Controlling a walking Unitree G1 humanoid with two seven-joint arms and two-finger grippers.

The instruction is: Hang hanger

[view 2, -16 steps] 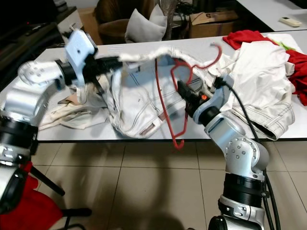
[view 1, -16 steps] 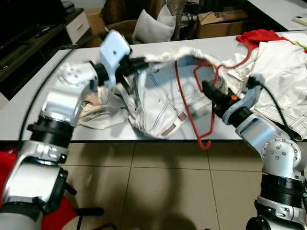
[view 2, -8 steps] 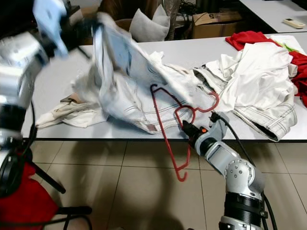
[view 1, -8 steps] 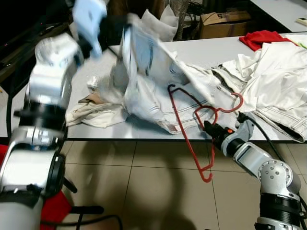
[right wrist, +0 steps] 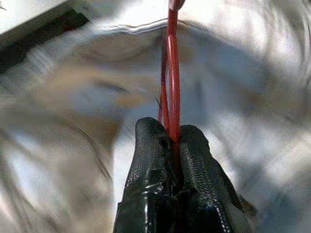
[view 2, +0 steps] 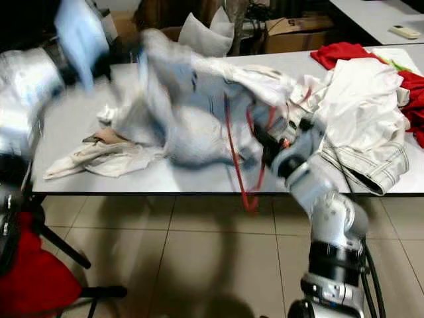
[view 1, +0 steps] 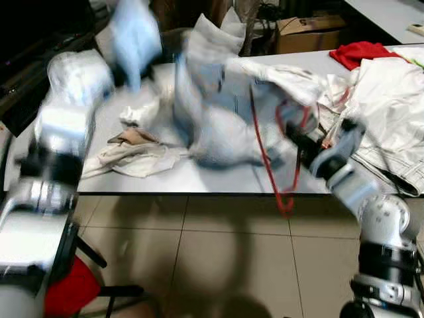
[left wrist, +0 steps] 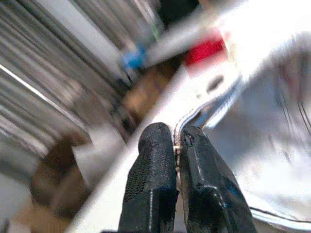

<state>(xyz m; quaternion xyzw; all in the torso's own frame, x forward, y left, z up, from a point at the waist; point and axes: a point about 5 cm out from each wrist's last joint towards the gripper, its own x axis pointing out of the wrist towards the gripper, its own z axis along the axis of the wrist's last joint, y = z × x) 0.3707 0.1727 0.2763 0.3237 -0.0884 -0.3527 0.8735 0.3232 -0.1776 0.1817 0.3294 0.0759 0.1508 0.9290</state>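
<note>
The hanger is a thin red rod, smooth and glossy like coated wire. The fingers of the right hand are matt black with a fine grainy rubbery texture; the left hand has the same pebbled black finish. The garment is pale woven cloth with stitched seams. The surface looks smooth, matt and light grey. The floor is glossy beige tile. The arms are satin silver metal.
</note>
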